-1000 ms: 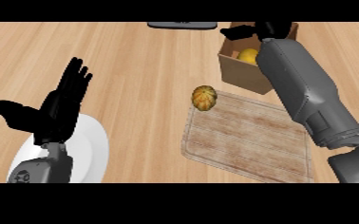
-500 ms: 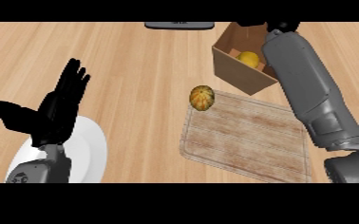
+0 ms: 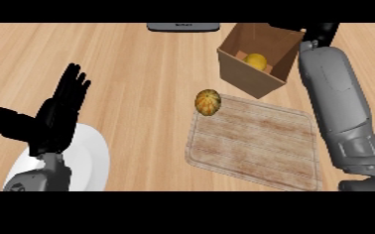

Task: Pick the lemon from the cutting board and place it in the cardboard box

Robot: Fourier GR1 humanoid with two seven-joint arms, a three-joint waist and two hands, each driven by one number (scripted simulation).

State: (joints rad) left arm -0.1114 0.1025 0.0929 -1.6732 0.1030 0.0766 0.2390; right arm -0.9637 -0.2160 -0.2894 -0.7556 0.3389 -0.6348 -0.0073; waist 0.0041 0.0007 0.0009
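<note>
The yellow lemon [image 3: 255,60] lies inside the open cardboard box [image 3: 249,77], which stands at the far right just beyond the cutting board [image 3: 256,144]. No hand touches the lemon. My right forearm runs up the right side, and my right hand [image 3: 322,32] shows only as a black stub beside the box's right wall, cut by the picture's top. My left hand [image 3: 62,110] rests open at the lower left, fingers up.
A round, ribbed orange-brown fruit [image 3: 208,102] sits at the board's far-left corner. A white plate [image 3: 93,159] lies under my left forearm at the lower left. A dark flat object [image 3: 183,27] lies at the counter's far edge.
My right hand has drawn away from over the box to its right side, and the lemon now shows uncovered inside. The left hand has not moved.
</note>
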